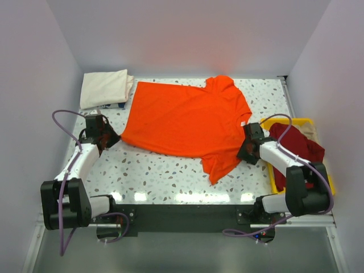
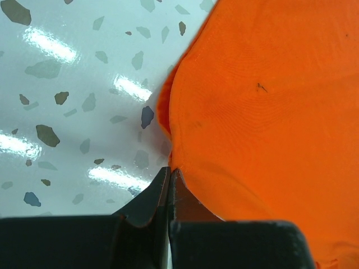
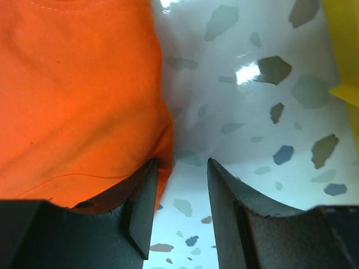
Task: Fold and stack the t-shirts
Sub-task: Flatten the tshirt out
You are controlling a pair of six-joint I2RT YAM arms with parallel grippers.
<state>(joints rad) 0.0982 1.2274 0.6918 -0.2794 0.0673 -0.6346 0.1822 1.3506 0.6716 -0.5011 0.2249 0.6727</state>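
The bright orange t-shirt [image 1: 187, 119] lies spread flat across the middle of the table. My left gripper [image 1: 114, 138] sits at the shirt's near-left corner. In the left wrist view its tips [image 2: 170, 170] are pressed together, with the orange cloth [image 2: 263, 112] puckering into them. My right gripper [image 1: 245, 149] is at the shirt's right edge by the sleeve. It stands open [image 3: 180, 161] over bare table, its left finger against the orange cloth [image 3: 78, 95]. A folded cream t-shirt [image 1: 105, 88] lies at the back left. A dark red t-shirt [image 1: 296, 145] is bunched in the tray.
A yellow plastic tray [image 1: 304, 120] stands at the right edge of the speckled table [image 1: 165, 170], close behind my right arm; its corner [image 3: 342, 50] shows in the right wrist view. White walls close in the back and both sides.
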